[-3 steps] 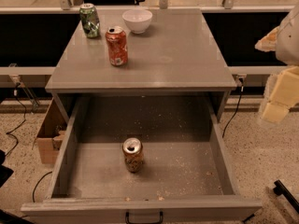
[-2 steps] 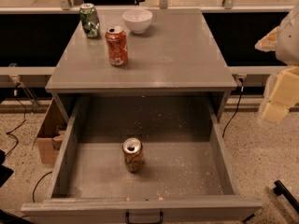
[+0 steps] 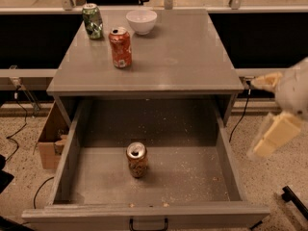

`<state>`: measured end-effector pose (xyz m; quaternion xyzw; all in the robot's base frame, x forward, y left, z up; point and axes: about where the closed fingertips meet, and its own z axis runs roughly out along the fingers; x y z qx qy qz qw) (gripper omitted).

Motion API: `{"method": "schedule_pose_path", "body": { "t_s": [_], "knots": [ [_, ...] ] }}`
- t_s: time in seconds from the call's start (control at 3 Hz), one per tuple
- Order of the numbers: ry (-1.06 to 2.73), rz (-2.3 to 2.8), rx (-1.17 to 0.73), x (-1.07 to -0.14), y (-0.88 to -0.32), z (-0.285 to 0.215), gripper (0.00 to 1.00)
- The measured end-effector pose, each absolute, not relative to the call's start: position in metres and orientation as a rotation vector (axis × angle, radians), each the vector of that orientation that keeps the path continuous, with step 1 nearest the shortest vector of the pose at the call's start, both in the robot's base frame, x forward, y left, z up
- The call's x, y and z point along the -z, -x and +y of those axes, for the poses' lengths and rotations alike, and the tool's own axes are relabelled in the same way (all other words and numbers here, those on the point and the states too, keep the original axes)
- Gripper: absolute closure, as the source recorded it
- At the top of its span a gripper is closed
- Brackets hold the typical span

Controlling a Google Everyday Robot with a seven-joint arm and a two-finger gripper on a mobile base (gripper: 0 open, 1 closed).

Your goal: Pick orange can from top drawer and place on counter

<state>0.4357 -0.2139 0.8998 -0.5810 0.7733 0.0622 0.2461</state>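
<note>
Orange can (image 3: 137, 160) in drawer (image 3: 67, 162); gripper (image 3: 262, 115) cropped, right edge.

**Orange can upright in the opened top drawer**

The orange can (image 3: 137, 160) was seen standing upright on the floor of the top drawer (image 3: 192, 177), a little left of the middle and apart from every wall. Its body was dull orange-brown with tan speckles, and its top was silver. The drawer, wide, shallow and grey, was pulled out toward the near side. Its floor was flecked with crumbs, and a small black handle (image 3: 148, 224) was fixed to its front. The counter (image 3: 183, 57), a smooth grey square top, lay above and beyond it. The gripper (image 3: 254, 118) was held at the right, outside the drawer, its fingers apart.
</note>
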Motion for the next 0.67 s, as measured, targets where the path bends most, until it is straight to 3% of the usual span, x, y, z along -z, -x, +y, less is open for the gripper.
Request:
{"method": "schedule_pose_path", "body": {
  "t_s": [0.67],
  "knots": [
    [1.273,1.759,-0.495,-0.803,-0.470,-0.181,0.00]
  ]
}}
